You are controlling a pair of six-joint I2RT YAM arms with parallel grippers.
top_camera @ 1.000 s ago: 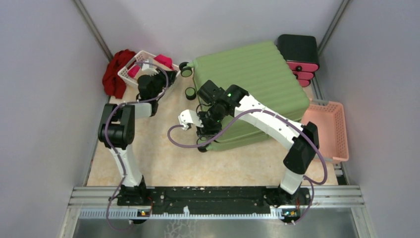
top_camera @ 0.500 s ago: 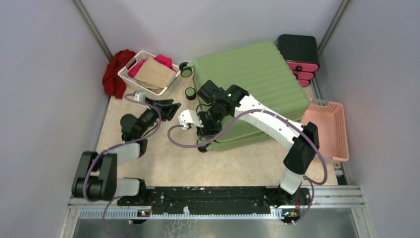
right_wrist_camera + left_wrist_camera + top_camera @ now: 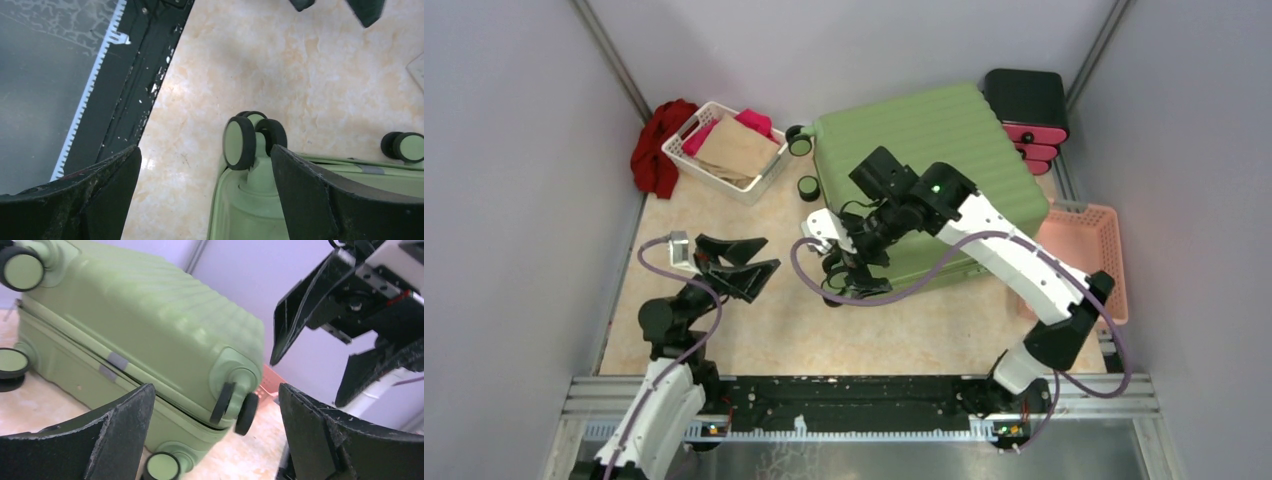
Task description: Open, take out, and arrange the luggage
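Note:
The luggage is a large light-green ribbed suitcase lying flat and zipped shut at the back right, its black wheels facing left. It fills the left wrist view, with a gap line along its side. My right gripper hangs open just above the near-left corner wheel, with nothing held between its fingers. My left gripper is open and empty, high over the floor left of the luggage, pointing at that corner.
A white basket at the back left holds a tan cloth and pink items, with a red cloth beside it. A black-and-pink drawer box stands behind the luggage. A pink basket sits at the right wall.
My left arm has pulled back from the white basket to the near left and opened; a tan cloth now lies in the basket. My right gripper has opened and lifted slightly at the luggage corner.

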